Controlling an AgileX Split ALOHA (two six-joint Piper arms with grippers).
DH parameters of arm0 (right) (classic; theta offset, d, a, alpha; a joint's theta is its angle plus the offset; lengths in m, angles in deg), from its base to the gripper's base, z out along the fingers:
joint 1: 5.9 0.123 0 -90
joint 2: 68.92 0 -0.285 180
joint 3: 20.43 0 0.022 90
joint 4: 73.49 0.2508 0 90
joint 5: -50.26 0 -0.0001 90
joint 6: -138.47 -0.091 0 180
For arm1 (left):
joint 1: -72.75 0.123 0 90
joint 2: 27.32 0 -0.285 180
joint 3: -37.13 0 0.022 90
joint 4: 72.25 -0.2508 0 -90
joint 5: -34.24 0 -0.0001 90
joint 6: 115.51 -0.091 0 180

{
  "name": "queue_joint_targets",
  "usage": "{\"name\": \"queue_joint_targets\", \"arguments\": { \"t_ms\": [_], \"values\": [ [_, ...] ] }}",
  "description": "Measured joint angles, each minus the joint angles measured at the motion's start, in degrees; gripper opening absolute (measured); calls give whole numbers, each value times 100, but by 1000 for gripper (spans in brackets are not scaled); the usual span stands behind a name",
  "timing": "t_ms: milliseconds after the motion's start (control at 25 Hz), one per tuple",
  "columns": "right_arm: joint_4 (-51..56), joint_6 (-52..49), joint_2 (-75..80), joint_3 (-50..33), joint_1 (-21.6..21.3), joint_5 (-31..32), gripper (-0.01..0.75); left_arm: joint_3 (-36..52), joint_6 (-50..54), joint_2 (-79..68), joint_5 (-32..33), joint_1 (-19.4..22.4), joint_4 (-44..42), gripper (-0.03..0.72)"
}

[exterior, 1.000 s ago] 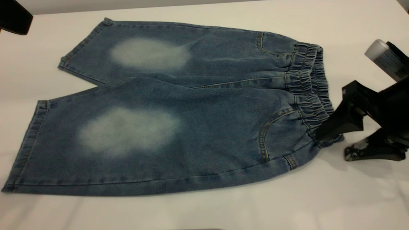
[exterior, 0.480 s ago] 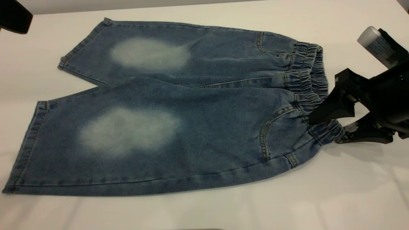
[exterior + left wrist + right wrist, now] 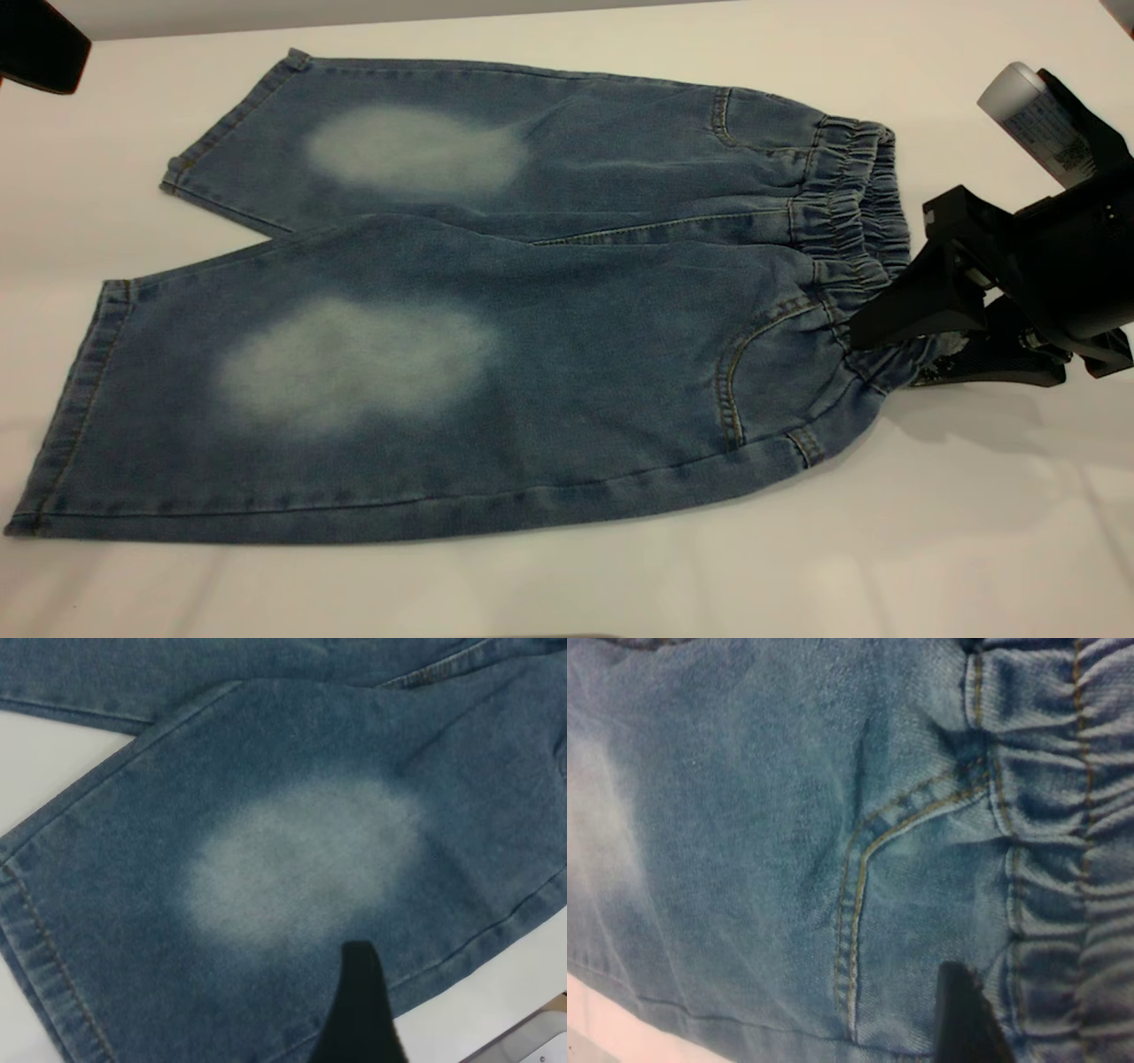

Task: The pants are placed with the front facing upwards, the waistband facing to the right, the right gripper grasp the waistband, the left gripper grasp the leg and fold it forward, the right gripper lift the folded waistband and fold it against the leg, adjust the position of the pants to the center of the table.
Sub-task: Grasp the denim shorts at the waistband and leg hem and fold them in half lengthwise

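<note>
One corner not yet pinched | right gripper (image 3: 895, 350) fingers open around the waistband (image 3: 855, 239), probably ready for grasping | pants (image 3: 461, 301) flat on table (image 3: 974, 532) | left gripper (image 3: 359, 1010) over leg, finger state unclear

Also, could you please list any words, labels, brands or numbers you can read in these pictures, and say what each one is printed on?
Label on the silver-grey cylinder on the right gripper: dark print is there, but too small and blurred to read.
Pants, waistband and table: no text, brand or number visible in any view.
Nothing can be quoted.
</note>
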Motion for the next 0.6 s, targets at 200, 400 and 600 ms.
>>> {"name": "queue_joint_targets", "arguments": {
  "t_ms": [200, 400, 600],
  "values": [
    [-23, 0, 1, 0, 0, -34, 345, 0, 0, 0, 32, 0, -11, 504],
    [-23, 38, 1, 0, 0, -154, 208, 0, 44, -249, 153, 0, -469, 504],
    [33, 161, 1, 0, 0, -154, 50, 0, 184, -856, 42, -167, -973, 493]
  ]
}}
